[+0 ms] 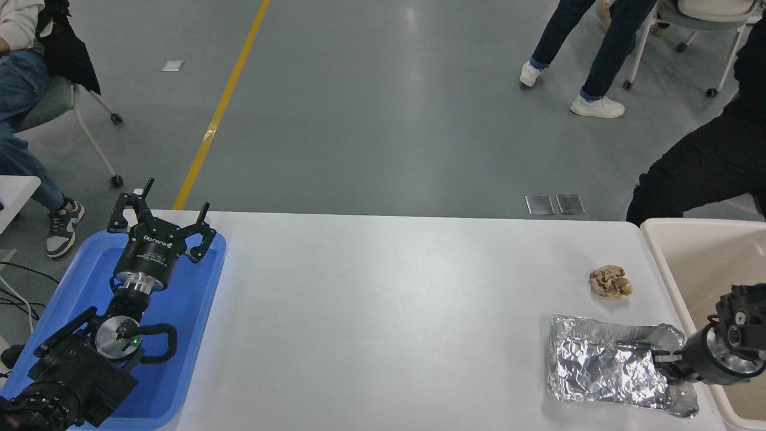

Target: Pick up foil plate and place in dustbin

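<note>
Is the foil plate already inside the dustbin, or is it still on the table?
On the table. The foil plate lies flat at the table's right edge, beside the dustbin, with the right gripper at its right rim.

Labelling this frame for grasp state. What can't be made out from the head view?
- Right gripper: its fingers lie over the foil plate at its right end; open, shut or gripping the rim cannot be told.
- Dustbin: cut off by the right and bottom edges; the right arm covers part of its inside.
- Paper ball: too small to identify further.
- Left gripper: parked open over the blue tray, clearly visible.
</note>
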Tool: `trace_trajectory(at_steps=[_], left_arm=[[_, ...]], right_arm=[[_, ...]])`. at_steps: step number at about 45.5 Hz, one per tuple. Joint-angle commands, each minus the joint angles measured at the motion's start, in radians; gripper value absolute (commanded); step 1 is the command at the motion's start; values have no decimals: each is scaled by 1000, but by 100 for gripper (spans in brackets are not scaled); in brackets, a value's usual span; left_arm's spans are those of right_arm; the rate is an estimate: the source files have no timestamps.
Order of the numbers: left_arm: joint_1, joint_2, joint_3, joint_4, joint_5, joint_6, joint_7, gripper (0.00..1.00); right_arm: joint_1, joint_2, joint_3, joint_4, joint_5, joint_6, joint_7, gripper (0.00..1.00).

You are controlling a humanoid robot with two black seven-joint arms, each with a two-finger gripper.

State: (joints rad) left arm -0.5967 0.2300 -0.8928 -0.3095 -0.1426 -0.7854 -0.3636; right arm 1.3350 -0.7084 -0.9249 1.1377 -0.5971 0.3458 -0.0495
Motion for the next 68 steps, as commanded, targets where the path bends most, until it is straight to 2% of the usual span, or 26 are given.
trace_trajectory(at_steps=[1, 17, 28, 39, 68], left_arm=[[1, 0, 0, 1, 0, 0, 0, 100], [1, 0, 0, 1, 0, 0, 0, 100], [1, 0, 0, 1, 0, 0, 0, 100], [1, 0, 0, 1, 0, 0, 0, 100], [1, 0, 0, 1, 0, 0, 0, 100]], right_arm=[[242, -74, -25, 119, 0, 104, -1, 0], [576, -134, -41, 155, 0, 352, -1, 0], [754, -134, -111, 155, 6, 440, 0, 0], [874, -134, -147, 154, 6, 440, 0, 0], [866, -129, -149, 154, 5, 440, 0, 0]])
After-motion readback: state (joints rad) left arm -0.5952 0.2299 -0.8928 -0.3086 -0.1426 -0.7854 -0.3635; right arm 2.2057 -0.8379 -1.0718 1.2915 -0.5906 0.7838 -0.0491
